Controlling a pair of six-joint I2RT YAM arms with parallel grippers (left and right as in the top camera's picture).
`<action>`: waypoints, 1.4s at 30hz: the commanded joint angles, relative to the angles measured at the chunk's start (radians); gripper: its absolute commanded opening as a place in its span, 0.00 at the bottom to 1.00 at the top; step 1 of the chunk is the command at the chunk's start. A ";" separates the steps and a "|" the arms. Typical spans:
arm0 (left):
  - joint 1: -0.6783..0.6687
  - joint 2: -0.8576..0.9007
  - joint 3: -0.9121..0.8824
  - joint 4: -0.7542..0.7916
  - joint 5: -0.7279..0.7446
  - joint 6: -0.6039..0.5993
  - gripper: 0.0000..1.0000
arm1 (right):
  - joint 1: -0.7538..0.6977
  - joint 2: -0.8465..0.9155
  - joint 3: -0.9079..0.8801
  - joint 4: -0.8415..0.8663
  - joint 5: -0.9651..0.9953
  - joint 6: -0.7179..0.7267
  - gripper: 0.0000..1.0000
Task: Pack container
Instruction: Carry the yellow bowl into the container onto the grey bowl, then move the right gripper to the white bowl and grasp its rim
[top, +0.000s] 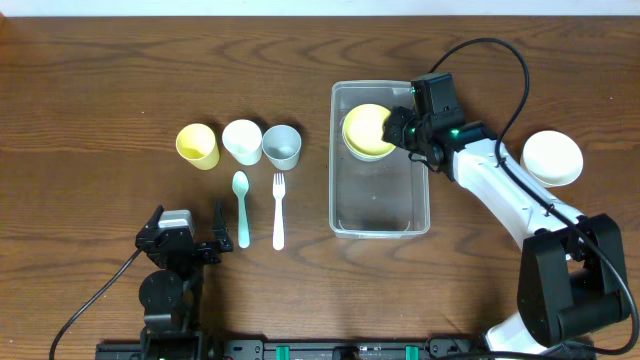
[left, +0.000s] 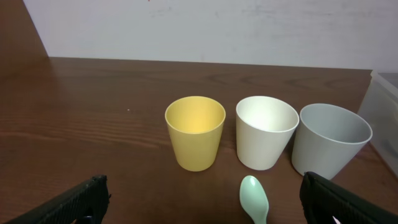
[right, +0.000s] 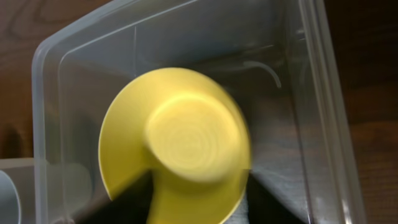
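The clear container (top: 380, 231) stands right of the table's middle. A yellow bowl (top: 368, 131) lies in its far end; in the right wrist view the yellow bowl (right: 180, 137) is blurred, bottom towards the camera, inside the container (right: 323, 93). My right gripper (top: 406, 131) hangs over the bowl's right rim, its dark fingers (right: 121, 202) standing apart on either side of that rim, open (right: 199, 208). My left gripper (top: 186, 243) rests wide open at the front left, holding nothing (left: 205, 211).
A yellow cup (top: 198, 145), white cup (top: 241, 141) and grey cup (top: 282, 146) stand in a row left of the container, with a green spoon (top: 241, 208) and white fork (top: 278, 210) in front. A white bowl (top: 552, 157) sits at the far right.
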 joint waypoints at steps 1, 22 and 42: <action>-0.004 -0.006 -0.017 -0.039 -0.029 -0.004 0.98 | 0.003 0.006 0.019 0.001 0.014 0.003 0.61; -0.004 -0.006 -0.017 -0.039 -0.029 -0.004 0.98 | -0.174 -0.313 0.342 -0.573 0.143 -0.068 0.81; -0.004 -0.006 -0.017 -0.040 -0.029 -0.004 0.98 | -0.648 -0.296 0.035 -0.673 0.264 0.183 0.84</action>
